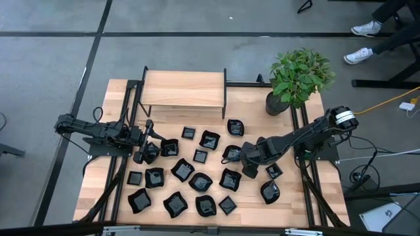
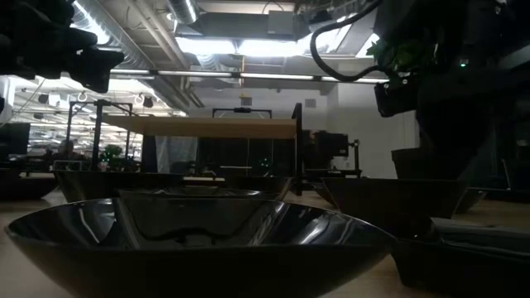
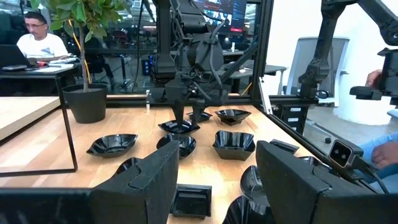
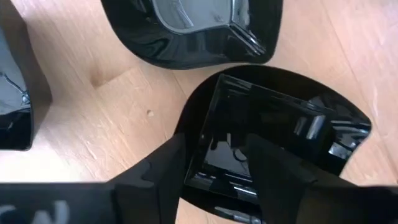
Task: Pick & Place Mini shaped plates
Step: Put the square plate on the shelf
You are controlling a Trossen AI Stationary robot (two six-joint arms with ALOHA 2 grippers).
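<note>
A wooden table (image 1: 321, 196) seen from above holds about twenty small black plates (image 1: 200, 181) scattered across its middle and near half. A raised wooden shelf (image 1: 184, 88) stands at the far edge, with a potted plant (image 1: 298, 75) beside it on the right.

The right gripper (image 1: 249, 172) reaches in from the right and points down among the plates right of centre. Its wrist view shows the fingers (image 4: 155, 174) spread, straddling the near rim of one plate (image 4: 273, 143) that lies directly under them. The plate rests flat on the wood, not yet gripped. It has a squarish well and a curved outer rim, with no clear long axis.

This arm is plainly the nearer one to that plate. Another plate (image 4: 193, 31) sits just beyond it, nearly touching, so there is little room on that side. Bare wood lies open alongside.

The left gripper (image 1: 146, 152) waits at the left of the spread, fingers (image 3: 143, 180) apart and empty, with a small square plate (image 3: 191, 200) just ahead of it.
</note>
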